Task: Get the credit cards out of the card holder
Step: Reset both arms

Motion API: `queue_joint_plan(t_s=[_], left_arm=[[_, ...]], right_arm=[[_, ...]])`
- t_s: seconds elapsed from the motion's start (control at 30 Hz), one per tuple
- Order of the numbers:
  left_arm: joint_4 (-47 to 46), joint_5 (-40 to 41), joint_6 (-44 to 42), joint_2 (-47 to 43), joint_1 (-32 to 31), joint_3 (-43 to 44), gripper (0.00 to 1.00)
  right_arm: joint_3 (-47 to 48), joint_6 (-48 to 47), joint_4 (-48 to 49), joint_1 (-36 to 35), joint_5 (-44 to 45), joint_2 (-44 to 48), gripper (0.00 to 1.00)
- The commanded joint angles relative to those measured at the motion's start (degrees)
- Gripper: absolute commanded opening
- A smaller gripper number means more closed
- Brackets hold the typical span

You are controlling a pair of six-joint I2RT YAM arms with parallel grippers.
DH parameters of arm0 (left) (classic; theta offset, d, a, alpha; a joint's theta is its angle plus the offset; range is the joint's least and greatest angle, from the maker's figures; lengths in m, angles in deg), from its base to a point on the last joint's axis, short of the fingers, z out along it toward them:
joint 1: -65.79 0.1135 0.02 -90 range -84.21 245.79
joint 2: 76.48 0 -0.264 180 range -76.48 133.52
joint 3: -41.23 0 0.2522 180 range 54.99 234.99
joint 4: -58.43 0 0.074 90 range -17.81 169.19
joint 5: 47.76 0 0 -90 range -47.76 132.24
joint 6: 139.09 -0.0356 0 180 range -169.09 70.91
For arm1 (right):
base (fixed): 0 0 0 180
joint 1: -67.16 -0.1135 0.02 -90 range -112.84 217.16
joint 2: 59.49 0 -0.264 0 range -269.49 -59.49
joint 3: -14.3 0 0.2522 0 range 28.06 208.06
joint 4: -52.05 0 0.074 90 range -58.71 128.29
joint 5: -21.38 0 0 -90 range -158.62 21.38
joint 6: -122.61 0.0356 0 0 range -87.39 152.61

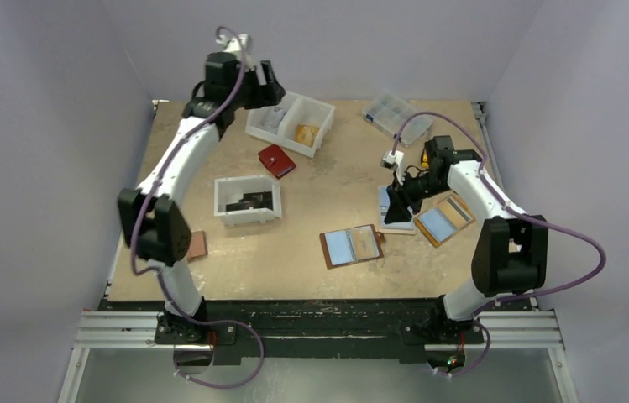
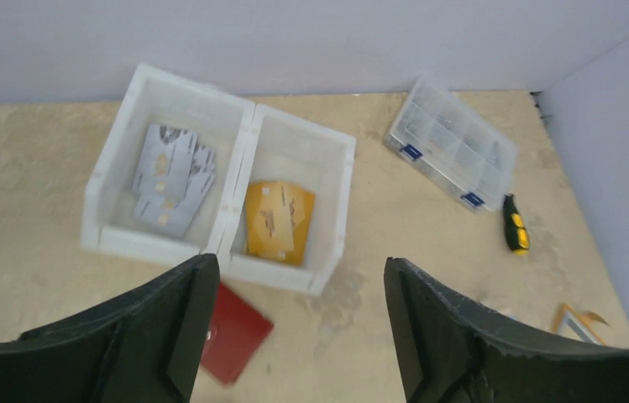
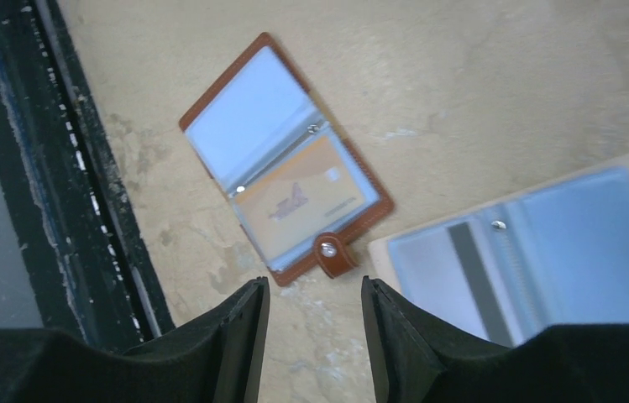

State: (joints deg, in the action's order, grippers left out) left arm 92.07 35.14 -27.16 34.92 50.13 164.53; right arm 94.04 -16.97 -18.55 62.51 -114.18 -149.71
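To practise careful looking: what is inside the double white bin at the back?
In the bin, the left compartment holds overlapping grey cards and the right one orange cards. Anything beneath those cards is covered.

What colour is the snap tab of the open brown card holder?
The snap tab is brown, with a silver stud; clearest in the right wrist view.

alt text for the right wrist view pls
An open brown card holder lies flat on the table, an orange card in one sleeve. A paler open holder lies at right, and the right gripper, open and empty, fills the bottom edge.
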Motion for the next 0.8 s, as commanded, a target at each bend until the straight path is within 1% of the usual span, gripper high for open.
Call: queue_joint_plan(t_s=[0.0,0.07,0.1,0.13,0.17,0.23,0.27,0.33,0.4,0.47,0.57,0.67,0.77], left_arm=[[-8.63,-7.09,6.77,-16.52,7.34,-20.44,0.8],[-12.33,-10.63,10.6,-24.21,11.67,-30.19,0.82],[-12.8,-11.08,11.59,-27.67,13.71,-34.08,0.87],[-11.93,-10.27,12.0,-31.31,15.16,-36.9,0.94],[-10.2,-7.97,11.73,-35.76,15.52,-39.17,0.98],[-5.03,-1.71,11.1,-41.55,15.57,-42.0,0.99],[-3.95,-0.68,10.7,-44.13,15.57,-43.43,0.99],[-2.7,-2.73,8.89,-47.9,15.57,-45.61,0.99],[-0.41,-4.39,8.05,-50.07,15.57,-46.27,0.99],[3.29,-4.72,6.9,-51.36,15.57,-45.76,0.99],[7.53,-4.96,6.3,-52.65,15.62,-44.51,0.99],[10.15,-6.47,6.23,-53.41,15.58,-43.15,0.99],[11.69,-7.33,6.74,-53.84,15.57,-41.08,0.99]], right_arm=[[7.01,0.66,-1.52,2.84,2.49,3.73,0.53],[9.82,1.37,-2.11,4.38,2.01,4.44,0.56],[11.26,1.79,-2.35,6.48,1.59,4.86,0.57],[12.44,2.51,-2.24,7.73,1.35,5.44,0.59],[13.56,3.52,-1.67,9.04,1.27,6.26,0.62],[14.97,5.77,1.06,11.37,1.71,8.39,0.69],[15.37,7.72,3.26,12.31,2.54,9.65,0.73],[16.01,11.74,7.18,13.99,3.99,12.1,0.82],[17.19,14.63,9.3,15.47,5.38,13.98,0.92],[19.19,17.19,9.84,16.64,5.75,14.87,0.99],[23.52,21.4,9.08,17.94,4.6,14.98,0.99],[26.8,26.76,8.91,18.46,6.59,14.82,0.99],[27.97,31.81,9.73,19.49,7.13,15.66,0.99]])
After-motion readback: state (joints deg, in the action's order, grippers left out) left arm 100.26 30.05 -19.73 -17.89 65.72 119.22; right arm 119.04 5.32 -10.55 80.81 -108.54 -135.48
